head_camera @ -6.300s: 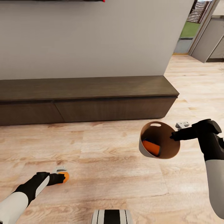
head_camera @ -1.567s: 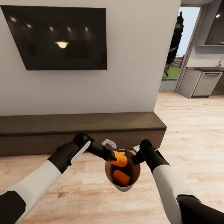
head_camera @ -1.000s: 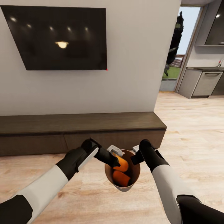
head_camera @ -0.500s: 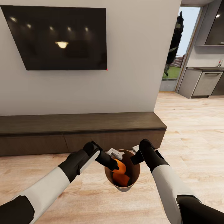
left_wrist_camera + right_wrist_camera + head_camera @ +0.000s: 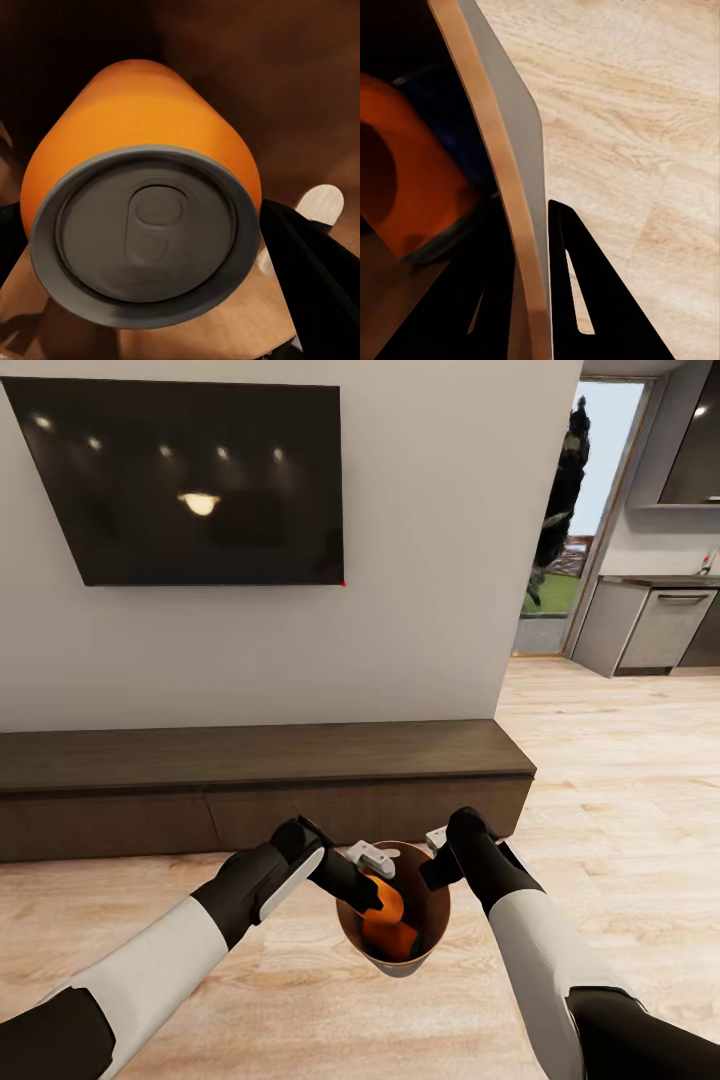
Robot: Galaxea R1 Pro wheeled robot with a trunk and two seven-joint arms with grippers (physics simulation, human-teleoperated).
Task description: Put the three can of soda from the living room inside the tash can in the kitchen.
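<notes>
Left end effector (image 5: 372,888) reaches down into the mouth of the tash can (image 5: 372,952), its fingers closed on an orange can of soda (image 5: 386,901). That can is tilted, its long axis running along the fingers and down into the bin; in the left wrist view its grey top with the pull tab (image 5: 146,232) faces the camera and its orange body points away toward the tan-brown inside. Under it, deeper in the tash can, lies a second orange can (image 5: 392,937), tipped on its side. In the right wrist view a dark blue shape (image 5: 450,112), possibly the third can, sits behind this orange can (image 5: 405,180), too dark to tell for sure. On the far side of the tash can's rim, the right end effector (image 5: 436,868) is clamped on the wall, one finger inside (image 5: 499,300) and one outside (image 5: 585,292). The tash can hangs above the wooden floor (image 5: 600,780), in front of the long dark cabinet (image 5: 250,780) beneath the wall TV (image 5: 190,480).
</notes>
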